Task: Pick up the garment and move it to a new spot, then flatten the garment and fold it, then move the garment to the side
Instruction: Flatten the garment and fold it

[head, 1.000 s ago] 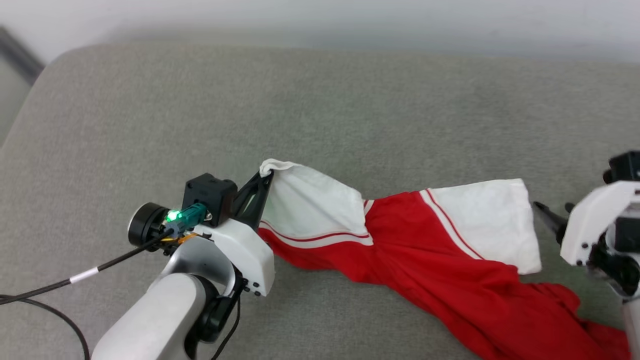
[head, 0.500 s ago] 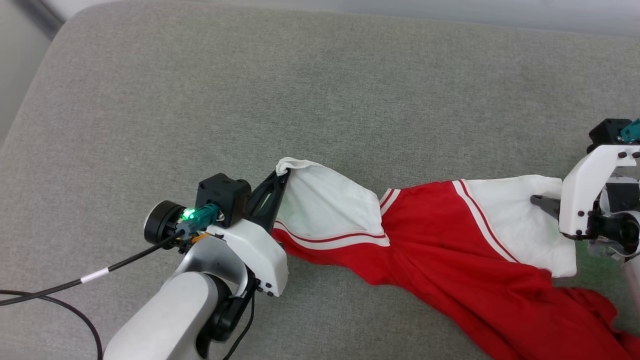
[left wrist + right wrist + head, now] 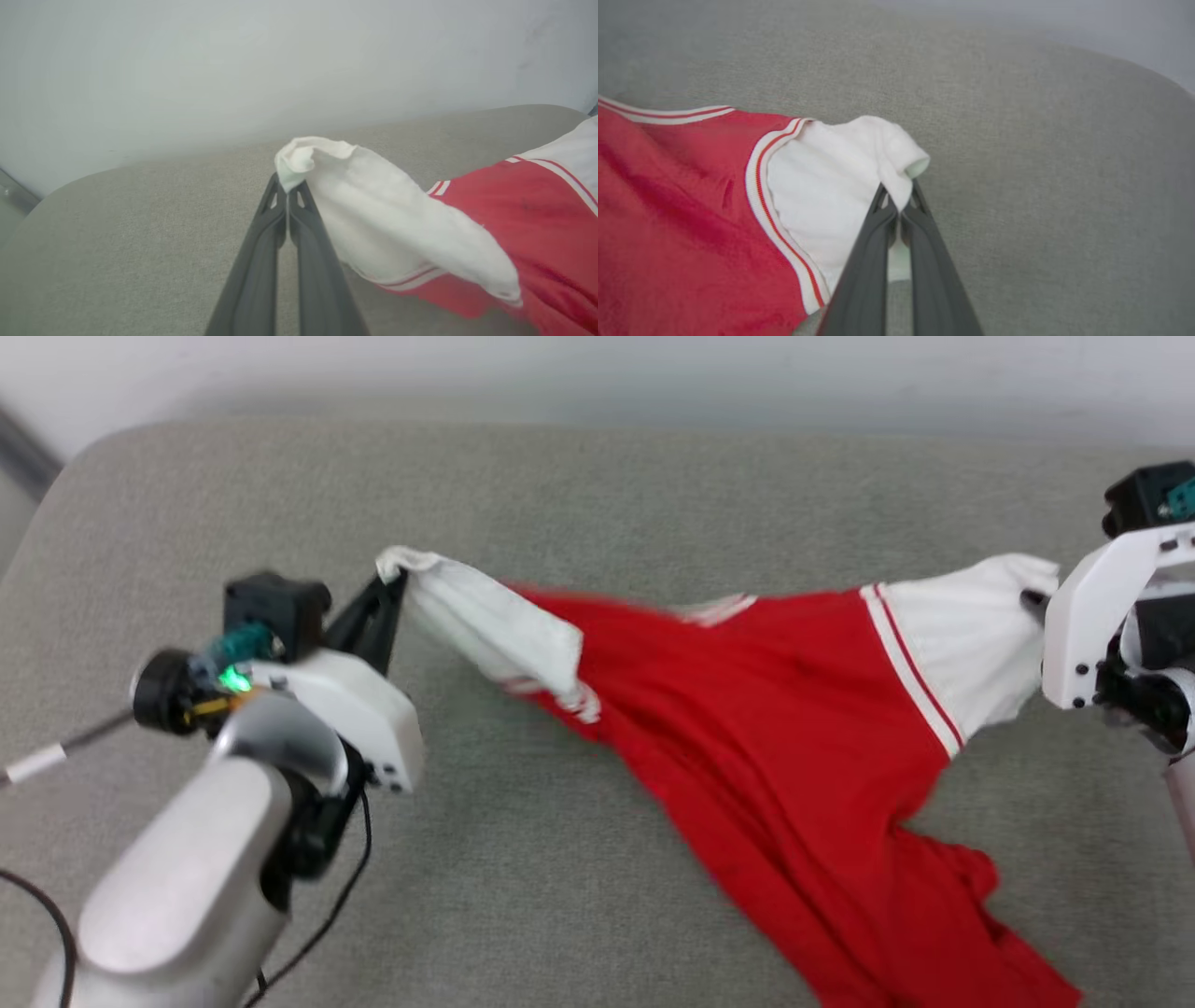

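the left end effector (image 3: 394, 586) pinches one white sleeve (image 3: 485, 625), the right end effector (image 3: 1030, 601) pinches the other, and the garment (image 3: 775, 709) hangs stretched between them, its red body trailing on the grey cushion (image 3: 597, 485). pick-up appears under way; flattening, folding and setting aside remain.

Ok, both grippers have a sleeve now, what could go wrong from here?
1. The left gripper and right gripper each pinch only a small bunch of sleeve edge, so a sleeve may slip out under tension.
2. The shirt is pulled taut between them; spreading further could strain the fabric.
3. Its red body lies bunched at the lower right on the cushion, so it may drag and crease rather than flatten.
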Robot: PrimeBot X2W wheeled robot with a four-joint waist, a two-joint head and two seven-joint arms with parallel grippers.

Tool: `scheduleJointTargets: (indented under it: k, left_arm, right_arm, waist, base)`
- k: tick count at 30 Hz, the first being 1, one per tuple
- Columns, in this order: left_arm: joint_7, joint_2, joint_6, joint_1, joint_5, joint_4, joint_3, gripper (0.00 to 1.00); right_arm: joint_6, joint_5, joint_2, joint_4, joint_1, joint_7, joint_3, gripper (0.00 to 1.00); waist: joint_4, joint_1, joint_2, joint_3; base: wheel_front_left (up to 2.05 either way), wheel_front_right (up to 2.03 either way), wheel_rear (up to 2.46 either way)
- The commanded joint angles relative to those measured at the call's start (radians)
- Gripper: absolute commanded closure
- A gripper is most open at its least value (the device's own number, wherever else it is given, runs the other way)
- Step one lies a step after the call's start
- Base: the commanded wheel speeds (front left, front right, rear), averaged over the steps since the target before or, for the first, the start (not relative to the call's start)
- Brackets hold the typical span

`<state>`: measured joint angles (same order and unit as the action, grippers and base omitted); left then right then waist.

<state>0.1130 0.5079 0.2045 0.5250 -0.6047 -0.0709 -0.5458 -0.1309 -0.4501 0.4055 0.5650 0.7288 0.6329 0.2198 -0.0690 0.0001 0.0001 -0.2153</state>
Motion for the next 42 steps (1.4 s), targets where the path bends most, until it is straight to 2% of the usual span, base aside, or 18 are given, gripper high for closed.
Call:
scheduleJointTargets:
  k: [1,7,12,14,21,30,36,42]
  left_arm:
    - [0.010,0.002,-0.012,0.050,-0.012,-0.020,0.012,1.00]
    - [0.047,-0.029,-0.074,0.259,-0.042,-0.218,0.041,1.00]
    - [0.014,-0.062,-0.114,0.453,-0.037,-0.396,0.063,1.00]
    - [0.002,-0.070,-0.117,0.493,-0.032,-0.423,0.066,1.00]
    - [-0.099,-0.096,-0.118,0.801,0.010,-0.559,0.104,1.00]
    - [-0.227,-0.109,-0.121,1.102,0.054,-0.640,0.134,1.00]
    - [-0.263,-0.125,-0.131,1.156,0.050,-0.684,0.136,1.00]
    - [-0.301,-0.159,-0.155,1.084,0.022,-0.745,0.131,1.00]
  right_arm:
    - [0.000,0.031,-0.008,0.005,0.030,-0.018,-0.011,1.00]
    - [0.000,0.119,-0.055,0.054,0.146,-0.102,-0.055,1.00]
    - [0.000,0.167,-0.091,0.096,0.292,-0.196,-0.066,1.00]
    - [0.000,0.170,-0.095,0.101,0.323,-0.217,-0.068,1.00]
    - [0.000,0.211,-0.110,0.106,0.574,-0.356,-0.084,1.00]
    - [0.000,0.246,-0.095,0.126,0.851,-0.482,-0.073,1.00]
    - [0.000,0.235,-0.108,0.165,0.933,-0.530,-0.026,1.00]
    - [0.000,0.207,-0.132,0.235,0.900,-0.573,0.034,1.00]
  waist:
    - [0.036,-0.0001,-0.0001,0.040]
    - [0.074,-0.0001,-0.0001,0.069]
    - [0.099,-0.0001,-0.0001,0.043]
    - [0.103,-0.0001,-0.0001,0.033]
    - [0.116,-0.0001,-0.0001,-0.088]
    - [0.110,-0.0001,-0.0001,-0.231]
    - [0.105,-0.0001,-0.0001,-0.313]
    - [0.096,-0.0001,-0.0001,-0.368]
  base:
    - [0.00,0.00,0.00]
    - [0.00,0.00,0.00]
    - [0.00,0.00,0.00]
    - [0.00,0.00,0.00]
    - [0.00,0.00,0.00]
    - [0.00,0.00,0.00]
    - [0.00,0.00,0.00]
    - [0.00,0.00,0.00]
